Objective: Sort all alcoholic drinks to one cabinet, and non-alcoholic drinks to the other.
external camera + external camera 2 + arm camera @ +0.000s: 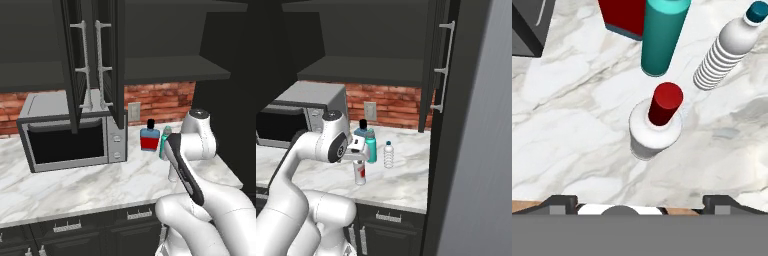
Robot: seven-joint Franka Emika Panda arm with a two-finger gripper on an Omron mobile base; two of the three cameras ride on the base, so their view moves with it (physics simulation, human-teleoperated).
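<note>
Open gripper (639,202) hovers above upright white bottle (656,125).

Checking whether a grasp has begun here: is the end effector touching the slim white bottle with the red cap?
Apart. In the hand view the open end effector looks down on the white bottle, with bare marble counter between its fingertips and the bottle.

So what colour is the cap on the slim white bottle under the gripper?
Red; the slim white bottle's cap shows best in the hand view.
</note>
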